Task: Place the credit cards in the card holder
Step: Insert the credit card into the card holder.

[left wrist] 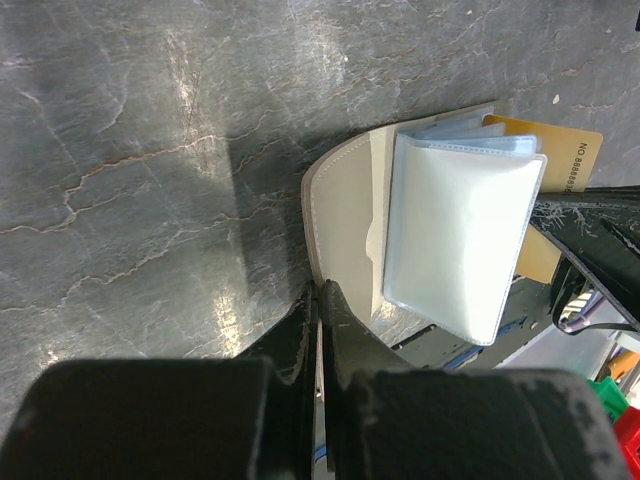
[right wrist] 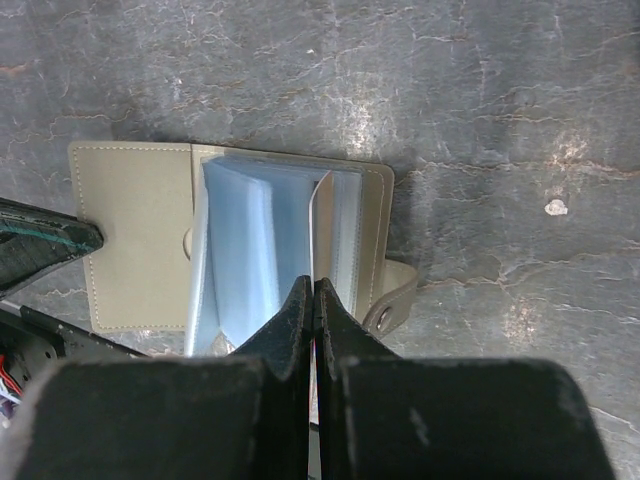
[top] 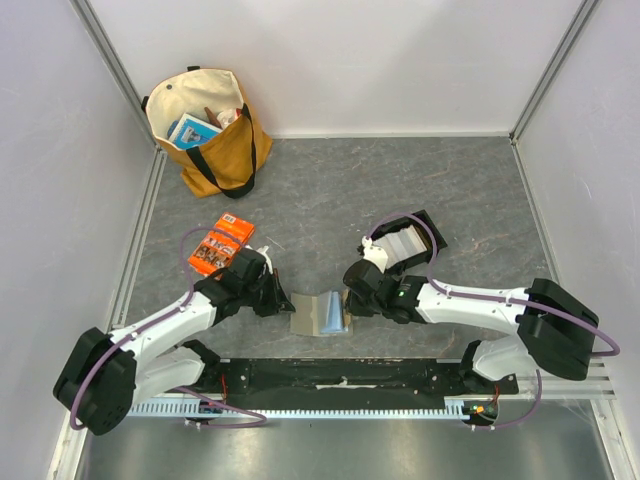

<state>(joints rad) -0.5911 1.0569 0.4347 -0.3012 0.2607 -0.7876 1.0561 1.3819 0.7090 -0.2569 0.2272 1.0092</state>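
As the left gripper [left wrist: 320,300] clamps the olive-grey folding card holder [left wrist: 340,210], the right gripper [right wrist: 314,290] edge-pinches a thin, probably slick tan plastic card [right wrist: 322,215].

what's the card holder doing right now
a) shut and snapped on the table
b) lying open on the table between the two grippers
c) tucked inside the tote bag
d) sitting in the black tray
b: the card holder lies spread open on the table with its clear sleeves showing. The left gripper pinches its left cover, and the right gripper pinches a tan card at its right side.
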